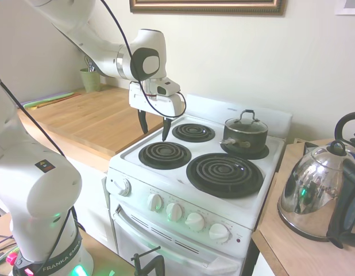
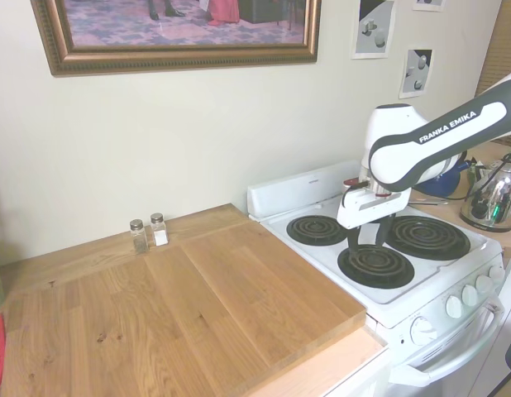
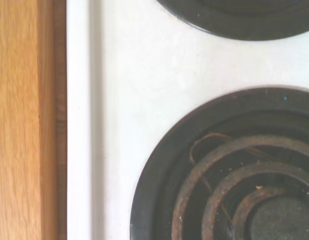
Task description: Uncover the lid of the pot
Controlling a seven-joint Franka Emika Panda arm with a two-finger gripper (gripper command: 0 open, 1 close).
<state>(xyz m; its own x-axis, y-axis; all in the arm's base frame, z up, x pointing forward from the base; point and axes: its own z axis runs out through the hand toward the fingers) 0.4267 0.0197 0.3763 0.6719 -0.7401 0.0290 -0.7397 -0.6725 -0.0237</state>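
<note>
The pot [image 1: 246, 137], small and dark, stands on the stove's back right burner with its short handle pointing forward. The glass lid [image 1: 245, 123] rests on it, metal loop handle upward. My gripper [image 1: 154, 126] hangs open and empty over the stove's left side, above the front left burner [image 1: 165, 155] and well apart from the pot. In the second exterior view the gripper [image 2: 370, 234] hovers over the burners, and the arm hides the pot. The wrist view shows a burner coil [image 3: 234, 190] and the white stove top [image 3: 134, 100] beside the wooden counter edge [image 3: 24, 120].
A shiny kettle [image 1: 315, 195] sits on the counter right of the stove. The back left burner lies between gripper and pot. A wooden counter [image 1: 91, 118] stretches to the left with a green cup [image 1: 90, 79] and shakers [image 2: 150, 233].
</note>
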